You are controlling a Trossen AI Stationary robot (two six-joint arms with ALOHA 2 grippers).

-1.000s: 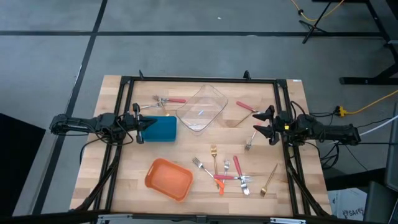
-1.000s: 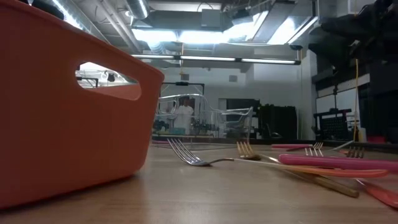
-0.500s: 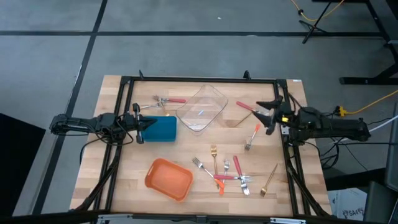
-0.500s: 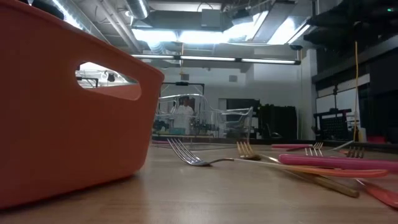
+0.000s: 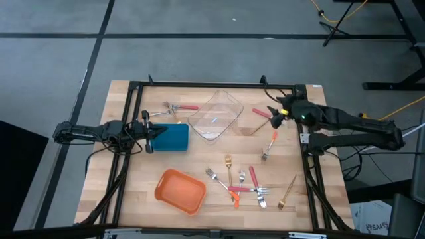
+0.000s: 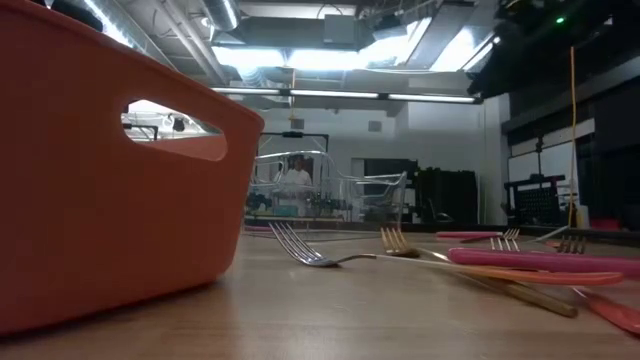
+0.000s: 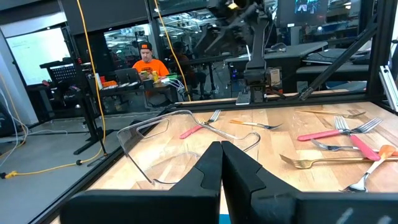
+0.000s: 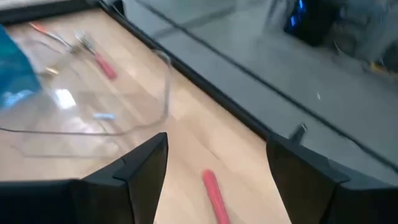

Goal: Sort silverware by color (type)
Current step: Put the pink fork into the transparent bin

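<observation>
From above, the wooden table [image 5: 133, 199] carries three containers: a blue container [image 5: 174, 137] near the left edge, a clear container [image 5: 216, 116] near the far edge, and an orange container [image 5: 180, 191] near the near edge. The left gripper [image 5: 150, 136] hovers above the blue container with its fingers together, holding nothing. The right gripper [image 5: 274, 112] hovers near the far right corner, fingers spread, directly over a red-handled fork [image 5: 261, 113]. The silverware is scattered: one red-handled fork [image 5: 180, 107] lies beside the clear container, an orange-handled fork [image 5: 269, 145] lies near the right edge, a mixed cluster [image 5: 240, 186] lies toward the near edge, and a gold fork [image 5: 287, 193] lies near the near right corner.

At table height, the orange container [image 6: 100, 190] fills the left side; forks [image 6: 480, 262] lie flat beside it.

Through the left wrist camera, the closed fingers [image 7: 221, 171] point toward the clear container [image 7: 161, 149].

Through the right wrist camera, the spread fingers [image 8: 137, 171] flank the red-handled fork [image 8: 216, 194].
</observation>
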